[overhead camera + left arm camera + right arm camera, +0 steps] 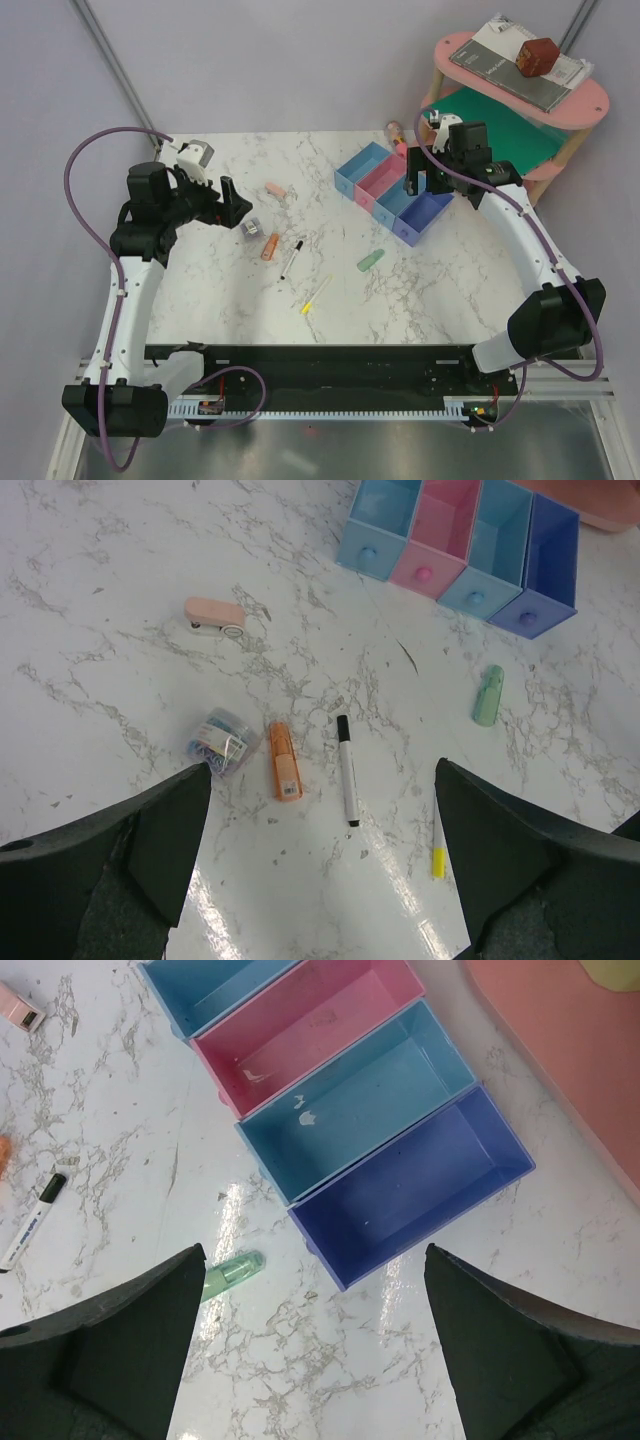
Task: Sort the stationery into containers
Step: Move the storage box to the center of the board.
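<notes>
The row of four joined bins stands at the table's back right; all four look empty in the right wrist view. On the marble lie a pink eraser, a small grey box, an orange eraser, a black-white pen, a yellow pencil and a pale green eraser. My left gripper is open and empty, just left of the grey box. My right gripper is open and empty above the bins' near end, the green eraser by its left finger.
A pink round shelf with books and a brown cube stands at the back right, close behind the right arm. A small pink item lies behind the bins. The table's front edge meets a black rail.
</notes>
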